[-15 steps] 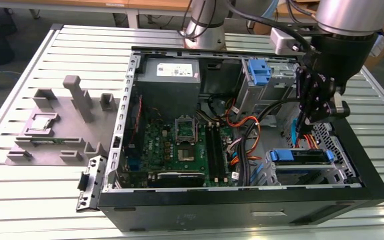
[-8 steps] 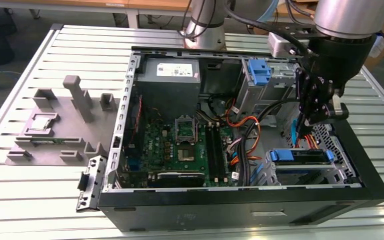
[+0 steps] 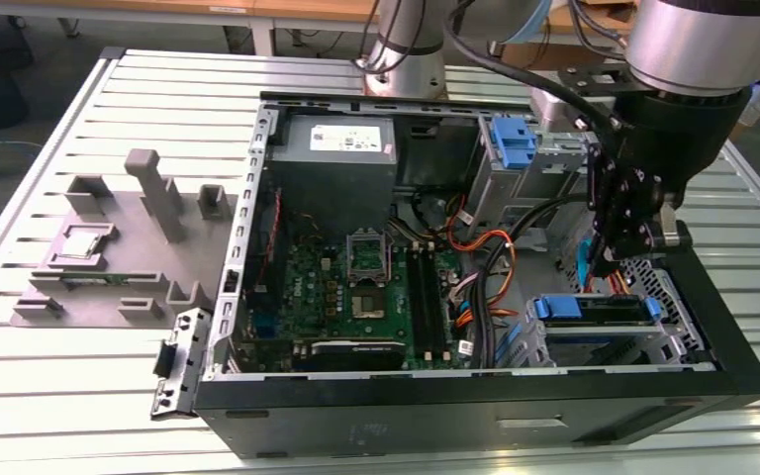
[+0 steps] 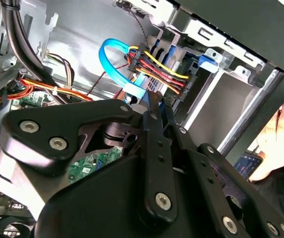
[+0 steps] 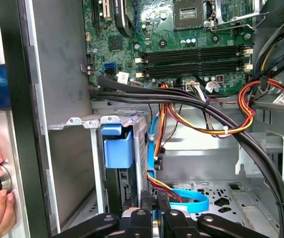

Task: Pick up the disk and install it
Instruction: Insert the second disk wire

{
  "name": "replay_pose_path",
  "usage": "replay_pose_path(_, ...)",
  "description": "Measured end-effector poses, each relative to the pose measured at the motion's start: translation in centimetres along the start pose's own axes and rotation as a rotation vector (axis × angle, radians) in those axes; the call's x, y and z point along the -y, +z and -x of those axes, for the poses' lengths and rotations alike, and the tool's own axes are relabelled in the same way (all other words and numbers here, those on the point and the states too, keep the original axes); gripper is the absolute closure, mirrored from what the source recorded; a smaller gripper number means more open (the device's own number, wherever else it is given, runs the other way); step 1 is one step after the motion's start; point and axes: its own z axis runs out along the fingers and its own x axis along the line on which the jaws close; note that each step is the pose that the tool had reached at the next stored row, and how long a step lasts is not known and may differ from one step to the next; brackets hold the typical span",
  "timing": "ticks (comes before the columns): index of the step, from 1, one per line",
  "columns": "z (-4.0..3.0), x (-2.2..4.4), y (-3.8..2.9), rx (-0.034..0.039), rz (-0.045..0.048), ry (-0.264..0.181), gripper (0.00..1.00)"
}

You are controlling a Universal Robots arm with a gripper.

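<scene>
First wrist view, gripper (image 5: 154, 201) pressed together among cables (image 5: 216, 116), disk (image 5: 118, 148) beside.

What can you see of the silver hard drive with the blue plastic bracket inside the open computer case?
The silver hard drive with the blue plastic bracket sits in the grey metal drive cage at the case's corner on the exterior view's right. Its blue bracket end faces up and its body is mostly hidden. The robot's hand hangs close above it; contact cannot be told.
</scene>
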Motion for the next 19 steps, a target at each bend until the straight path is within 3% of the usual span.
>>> replay_pose_path(4,-0.55,-0.24,0.15,0.0163,-0.0053,0.003,0.84)
replay_pose_path(11,-1.47,-0.58,0.38,0.0384,-0.0176,0.007,0.84)
replay_pose_path(13,-1.84,-0.59,0.5,0.0503,-0.0184,0.009,0.84)
replay_pose_path(19,-2.86,-0.56,0.82,0.0962,-0.0202,0.016,0.84)
